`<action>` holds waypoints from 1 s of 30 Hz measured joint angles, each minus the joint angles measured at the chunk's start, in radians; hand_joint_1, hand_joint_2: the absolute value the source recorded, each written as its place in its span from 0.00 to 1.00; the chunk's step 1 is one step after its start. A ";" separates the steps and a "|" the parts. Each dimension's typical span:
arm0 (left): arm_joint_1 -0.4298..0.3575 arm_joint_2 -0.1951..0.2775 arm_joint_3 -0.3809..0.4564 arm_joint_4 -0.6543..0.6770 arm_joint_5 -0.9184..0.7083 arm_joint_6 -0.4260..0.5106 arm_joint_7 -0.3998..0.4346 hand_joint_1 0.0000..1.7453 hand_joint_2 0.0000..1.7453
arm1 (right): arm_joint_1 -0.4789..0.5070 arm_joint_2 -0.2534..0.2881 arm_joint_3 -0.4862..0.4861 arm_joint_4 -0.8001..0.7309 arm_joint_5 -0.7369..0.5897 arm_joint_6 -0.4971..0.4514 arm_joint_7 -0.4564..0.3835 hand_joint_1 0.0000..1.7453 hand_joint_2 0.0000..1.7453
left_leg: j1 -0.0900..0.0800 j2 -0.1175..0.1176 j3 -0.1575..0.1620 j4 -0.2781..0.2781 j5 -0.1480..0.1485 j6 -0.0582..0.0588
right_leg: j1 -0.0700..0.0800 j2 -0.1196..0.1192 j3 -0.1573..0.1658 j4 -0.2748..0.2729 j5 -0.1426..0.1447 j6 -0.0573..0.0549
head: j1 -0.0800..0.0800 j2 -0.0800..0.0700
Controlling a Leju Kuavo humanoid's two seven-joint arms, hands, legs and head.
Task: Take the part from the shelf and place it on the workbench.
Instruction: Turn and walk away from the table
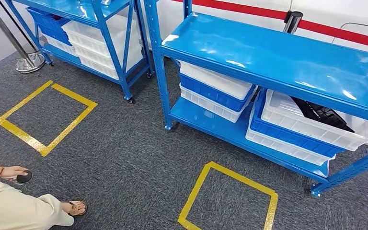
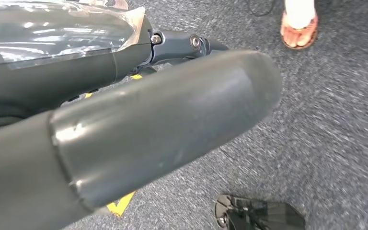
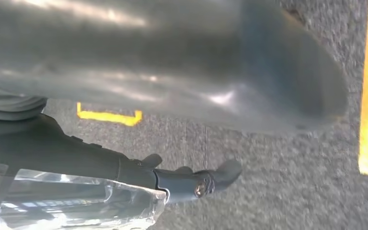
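Down at the far left of the head view, we see a seated person (image 1: 14,203) on the grey carpet, one hand on a small dark object. Next comes a yellow tape square (image 1: 45,116), with a second tape square (image 1: 230,199) further right. Behind the first square stands a blue shelf (image 1: 100,28) holding stacked white and blue bins. To the right, the nearer rack (image 1: 278,57) carries two stacks on its lower level: we count three bins in the left stack (image 1: 215,93), their contents hidden, and three in the right one. The top white bin (image 1: 311,122) of that right stack holds the black part (image 1: 321,114). Our left hand (image 2: 148,139) and right hand (image 3: 182,62) hang above the carpet, holding nothing, fingers extended.
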 joint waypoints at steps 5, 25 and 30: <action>0.003 -0.001 0.000 0.000 -0.004 0.000 -0.002 0.00 0.00 | -0.001 0.000 0.000 0.000 0.000 -0.010 -0.013 0.00 0.00 | 0.007 -0.112 -0.112 0.248 -0.136 -0.006 | 0.006 0.062 0.000 -0.001 0.011 -0.030 | -0.007 0.000; 0.005 -0.001 0.002 0.000 -0.001 0.002 0.002 0.00 0.00 | -0.001 -0.010 -0.014 0.000 0.004 -0.021 -0.042 0.00 0.00 | -0.001 -0.032 -0.021 -0.020 0.036 0.036 | -0.013 0.003 -0.040 0.082 -0.031 0.046 | 0.013 0.000; 0.000 0.000 0.003 0.000 -0.003 0.002 0.001 0.00 0.00 | -0.005 -0.008 -0.015 -0.001 0.008 -0.039 -0.042 0.00 0.00 | 0.002 0.010 -0.001 -0.010 0.014 -0.001 | -0.011 -0.009 0.004 0.002 -0.007 0.012 | 0.002 0.000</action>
